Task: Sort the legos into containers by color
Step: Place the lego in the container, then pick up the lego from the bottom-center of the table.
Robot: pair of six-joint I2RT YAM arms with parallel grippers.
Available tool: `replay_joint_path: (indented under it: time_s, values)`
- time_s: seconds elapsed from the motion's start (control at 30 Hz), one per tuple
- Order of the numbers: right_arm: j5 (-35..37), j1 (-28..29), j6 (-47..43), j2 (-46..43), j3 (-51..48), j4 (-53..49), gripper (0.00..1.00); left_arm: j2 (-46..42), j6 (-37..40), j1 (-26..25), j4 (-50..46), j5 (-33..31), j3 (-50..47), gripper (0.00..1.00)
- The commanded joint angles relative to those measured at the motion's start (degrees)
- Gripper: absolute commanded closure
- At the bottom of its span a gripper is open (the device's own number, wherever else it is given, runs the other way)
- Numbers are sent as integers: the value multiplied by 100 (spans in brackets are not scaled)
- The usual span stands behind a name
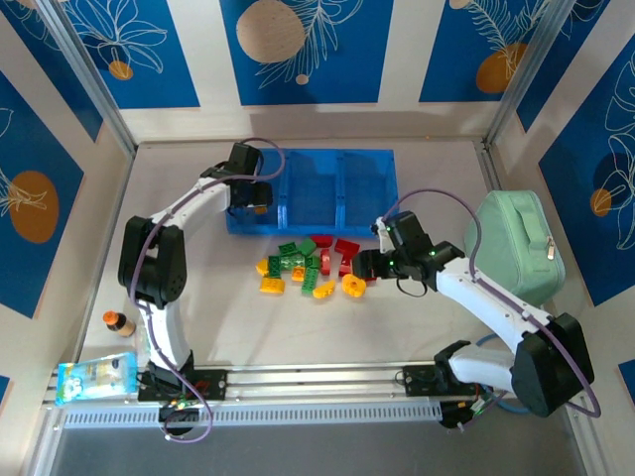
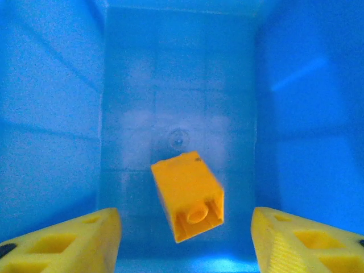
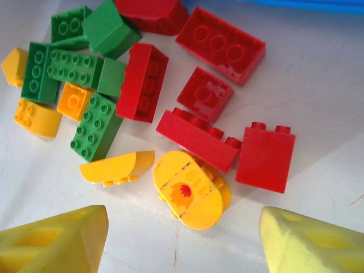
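**Orange brick in the left compartment, both pairs of fingers spread open**

Walls [image 1: 308, 50] panelled in blue with pale leaf prints are closing in a pale, matte surface [image 1: 327, 337] on three sides. A metal rail [image 1: 317, 382] is running along its near edge. The blue tray [image 1: 362, 188] is lying at the far middle, its long axis running left to right and its three compartments side by side. A mint-green case [image 1: 516, 243] is sitting at the right. Just in front of the tray the legos [image 1: 308, 268] are lying in a loose cluster of red, green and yellow-orange. A packet [image 1: 96, 377] and a small bottle [image 1: 119, 322] are sitting at the near left corner.

The left fingers [image 2: 68, 242] are hanging over the left compartment [image 2: 176, 85], spread wide and gripping nothing. Between them, apart from both, an orange brick [image 2: 187, 193] is showing inside that compartment. Its long axis is running away from the camera and leaning left at the far end, with a round tube in the hollow underside facing nearest. Whether it is resting on the floor cannot be told.

The right fingers [image 3: 51, 239] are hovering over the cluster's right part, wide apart and empty. Below them a yellow oval piece [image 3: 190, 190] is touching a long red brick [image 3: 196, 139], whose long axis is slanting down to the right. A tall red brick [image 3: 265, 156] is lying just beside it, studs pointing up the picture.
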Motion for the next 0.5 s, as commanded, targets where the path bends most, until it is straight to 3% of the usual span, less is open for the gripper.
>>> replay_joint_path:
  time_s: [0.0,0.23,0.47]
  values:
    - [144,169,-147,132,129,-328,28,-367,76,59,-104,70,136,36]
    - [436,647,-108,527,386,-726,32,-1295,-18,-6,70,148,-480,37]
    - [923,1214,13,1341,710,-1119,37,-2423,-159,-147,333,182,-1800,38]
